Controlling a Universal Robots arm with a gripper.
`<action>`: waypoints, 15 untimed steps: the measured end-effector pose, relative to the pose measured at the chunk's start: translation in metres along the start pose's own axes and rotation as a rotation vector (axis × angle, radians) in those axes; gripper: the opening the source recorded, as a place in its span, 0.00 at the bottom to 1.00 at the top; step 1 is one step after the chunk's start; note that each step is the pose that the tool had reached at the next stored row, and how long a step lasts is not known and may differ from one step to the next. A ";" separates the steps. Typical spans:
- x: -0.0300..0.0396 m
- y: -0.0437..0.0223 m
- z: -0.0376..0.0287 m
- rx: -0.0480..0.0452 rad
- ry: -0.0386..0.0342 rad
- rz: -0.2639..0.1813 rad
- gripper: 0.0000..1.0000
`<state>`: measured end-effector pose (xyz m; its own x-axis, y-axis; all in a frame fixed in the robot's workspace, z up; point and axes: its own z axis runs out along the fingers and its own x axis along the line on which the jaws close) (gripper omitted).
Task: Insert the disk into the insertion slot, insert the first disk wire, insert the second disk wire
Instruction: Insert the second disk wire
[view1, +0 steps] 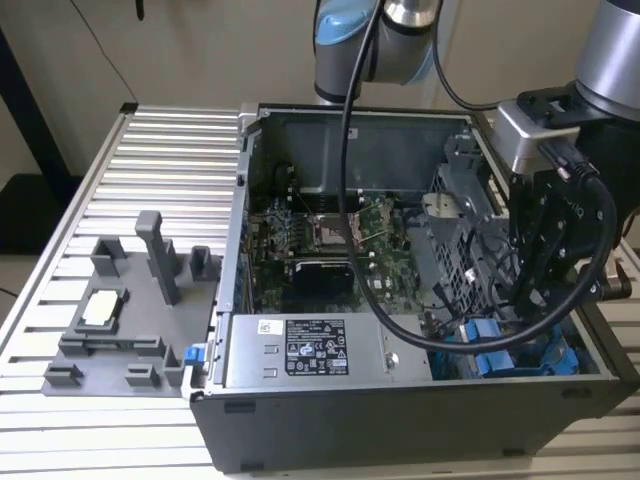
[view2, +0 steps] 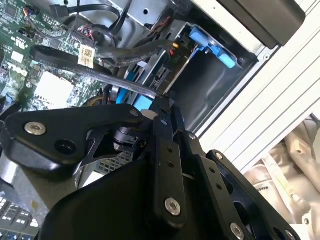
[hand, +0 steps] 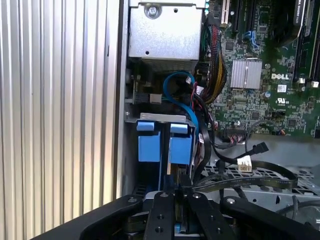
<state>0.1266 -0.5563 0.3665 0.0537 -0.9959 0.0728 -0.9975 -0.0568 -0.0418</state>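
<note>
My gripper (view1: 525, 300) reaches down into the grey drive cage (view1: 470, 240) at the exterior view's right end of the open computer case. Its fingers are closed together on the end of a flat black disk wire (view2: 95, 70) that carries a white tag. The same wire (hand: 280, 172) loops back to the gripper (hand: 176, 192) in the first wrist view. The disk's blue carrier end (view2: 136, 101) sits in the insertion slot right at the gripper (view2: 161, 106). Blue carrier fronts (hand: 180, 145) stand side by side in the cage just beyond the fingers.
Another blue-fronted carrier (view2: 210, 46) sits in a bay by the case wall. A silver power supply box (view1: 305, 350) lies along the case's near side, with the green motherboard (view1: 320, 240) behind it. A grey fixture (view1: 130, 320) stands on the ribbed table (view1: 150, 160).
</note>
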 end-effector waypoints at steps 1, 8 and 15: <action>0.0001 -0.0008 0.0002 -0.0094 -0.0003 -0.001 0.16; 0.0002 -0.0052 0.0018 -0.0465 -0.0413 -0.001 0.16; 0.0008 -0.0052 0.0043 -0.0459 -0.0883 0.033 0.16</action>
<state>0.1320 -0.5571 0.3625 0.0222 -0.9996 -0.0160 -0.9997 -0.0222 0.0032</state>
